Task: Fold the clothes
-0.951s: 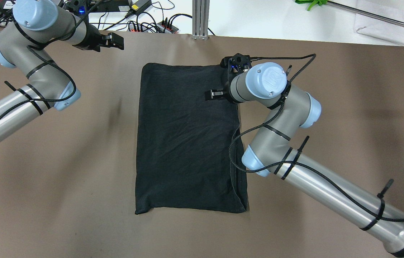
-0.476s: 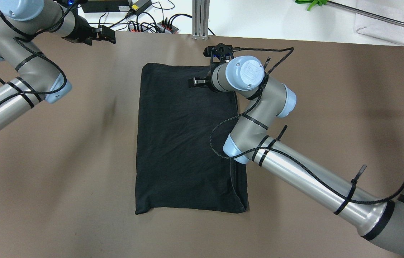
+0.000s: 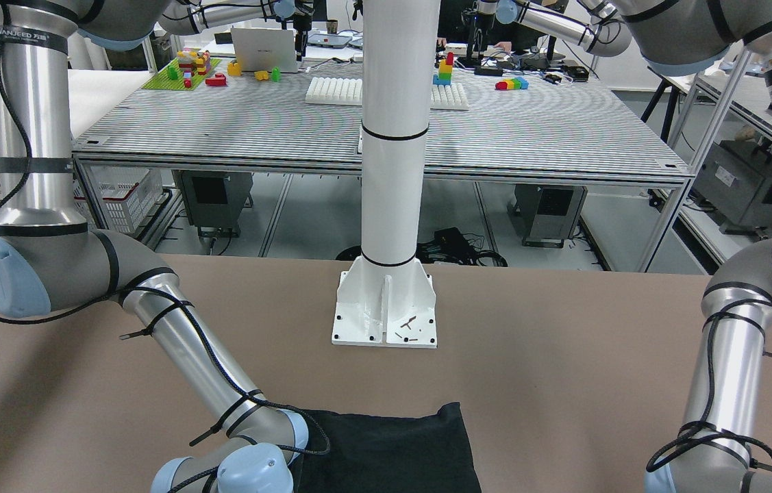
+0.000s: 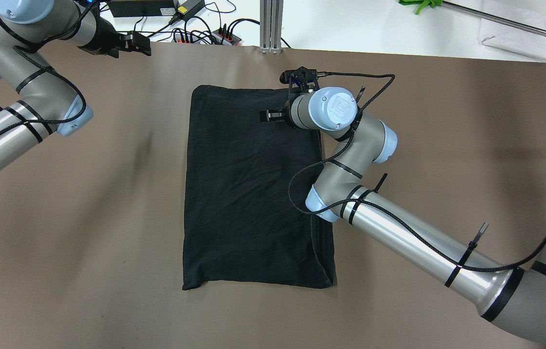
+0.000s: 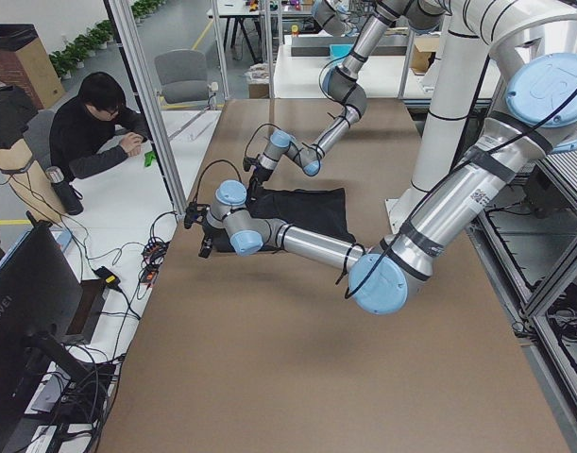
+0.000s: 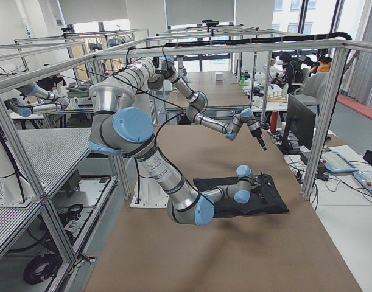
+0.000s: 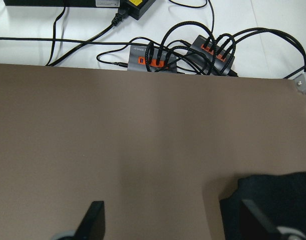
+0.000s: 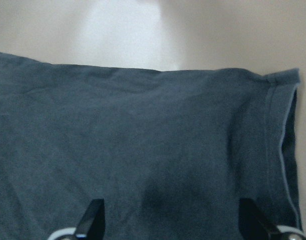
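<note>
Overhead exterior | right hand held spread over far edge of black garment (likely for folding) | left hand spread, aside

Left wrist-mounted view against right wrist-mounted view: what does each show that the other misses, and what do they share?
Only the left wrist-mounted view shows the table's far edge, with two cabled orange-port hubs and a black power brick beyond it. In that view the left claw is open, with mostly bare table below it. Only the right wrist-mounted view shows the black garment filling the frame, its hemmed side edge visible and the open right claw over the fabric. Both show the brown table and the garment, which is only a corner in the left view.
</note>
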You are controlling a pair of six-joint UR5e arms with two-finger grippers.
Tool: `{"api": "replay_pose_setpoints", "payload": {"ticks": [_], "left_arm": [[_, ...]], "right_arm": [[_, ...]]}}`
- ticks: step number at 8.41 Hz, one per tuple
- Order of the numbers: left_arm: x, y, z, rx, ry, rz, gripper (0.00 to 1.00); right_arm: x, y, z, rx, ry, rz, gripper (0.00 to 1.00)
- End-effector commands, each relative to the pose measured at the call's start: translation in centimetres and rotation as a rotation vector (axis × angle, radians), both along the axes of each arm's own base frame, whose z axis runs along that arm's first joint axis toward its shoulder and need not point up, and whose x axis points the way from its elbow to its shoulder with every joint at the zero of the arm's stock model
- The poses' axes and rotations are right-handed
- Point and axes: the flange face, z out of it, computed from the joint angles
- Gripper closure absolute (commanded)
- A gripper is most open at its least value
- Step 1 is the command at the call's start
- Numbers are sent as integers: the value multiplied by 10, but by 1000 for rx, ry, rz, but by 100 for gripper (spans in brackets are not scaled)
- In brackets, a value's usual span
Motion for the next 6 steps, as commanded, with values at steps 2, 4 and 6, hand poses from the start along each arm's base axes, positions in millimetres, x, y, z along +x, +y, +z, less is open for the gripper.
{"api": "replay_pose_setpoints", "payload": {"ticks": [2, 4, 6], "left_arm": [[1, -3, -7, 4, 5, -2, 6], [0, -3, -10, 9, 8, -4, 6], [-1, -3, -10, 11, 7, -5, 6]], "right_arm": [[19, -19, 59, -70, 57, 37, 6], [23, -18, 83, -109, 67, 50, 6], [34, -24, 63, -159, -1, 77, 6]]}}
